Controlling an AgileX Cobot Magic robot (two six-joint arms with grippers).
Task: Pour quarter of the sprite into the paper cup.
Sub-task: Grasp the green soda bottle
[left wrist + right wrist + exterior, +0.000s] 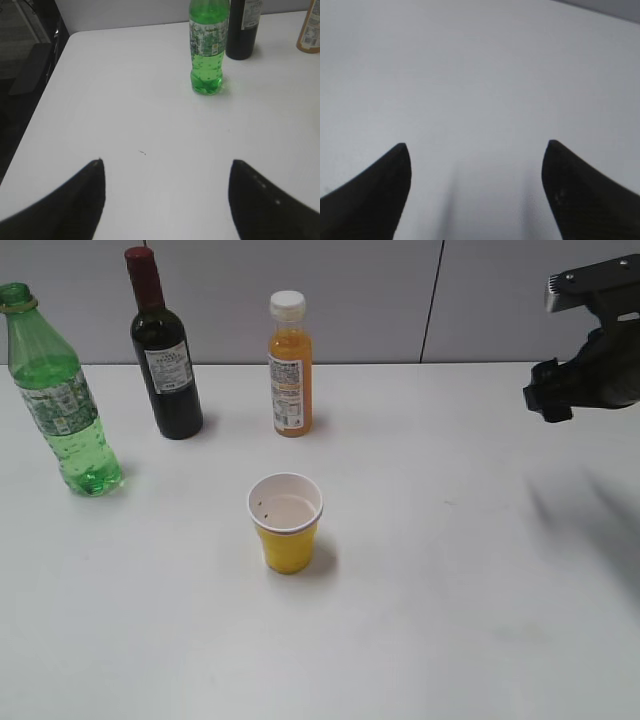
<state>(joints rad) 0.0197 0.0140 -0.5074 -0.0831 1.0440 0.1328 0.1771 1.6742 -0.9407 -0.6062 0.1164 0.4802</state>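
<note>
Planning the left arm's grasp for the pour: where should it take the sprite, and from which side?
Grip the sprite around its label band, coming level from the open table side, where the left hand already faces it with jaws open. The bottle stands upright and capped, and the wine bottle crowds its far side.

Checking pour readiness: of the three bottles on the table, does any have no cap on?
None: the sprite bottle at far left has a green cap, while the wine bottle has a red cap and the orange juice bottle a white one.

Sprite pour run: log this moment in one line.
stage: pre-grasp | sprite: upright, capped, untouched | paper cup: upright, no liquid seen | left gripper: open, facing sprite | right gripper: open, over bare table
</note>
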